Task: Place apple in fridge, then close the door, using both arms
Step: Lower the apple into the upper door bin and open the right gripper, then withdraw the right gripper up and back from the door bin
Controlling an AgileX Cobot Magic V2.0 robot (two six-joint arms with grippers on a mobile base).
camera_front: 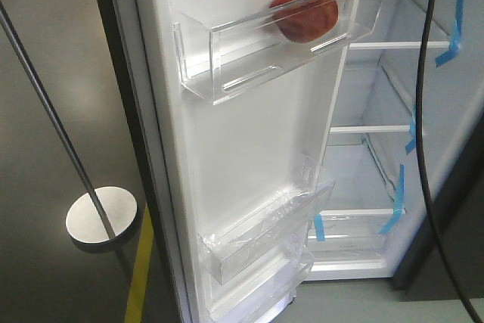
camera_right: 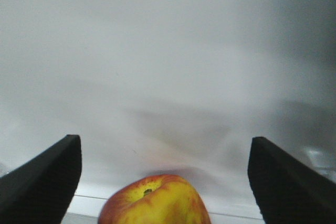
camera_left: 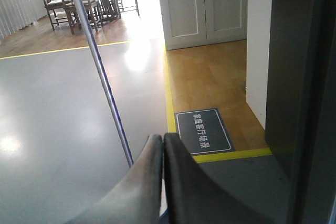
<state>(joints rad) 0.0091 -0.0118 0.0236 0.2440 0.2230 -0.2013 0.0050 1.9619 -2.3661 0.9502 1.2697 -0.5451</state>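
Now the apple [camera_front: 305,9] sits in the top clear bin [camera_front: 227,51] of the open door [camera_front: 249,149], upper centre of frame. The right tool [camera_right: 164,148] is spread wide around it, and the left tool [camera_left: 161,142] is pinched together, empty.

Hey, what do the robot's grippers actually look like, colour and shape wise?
The left gripper has two smooth, matte dark-grey fingers, broad at the base and tapering to rounded tips. The right gripper has plain black fingers, wedge-shaped with flat, angled ends. No markings, cables or sleeves show on either; the arms themselves are out of view.
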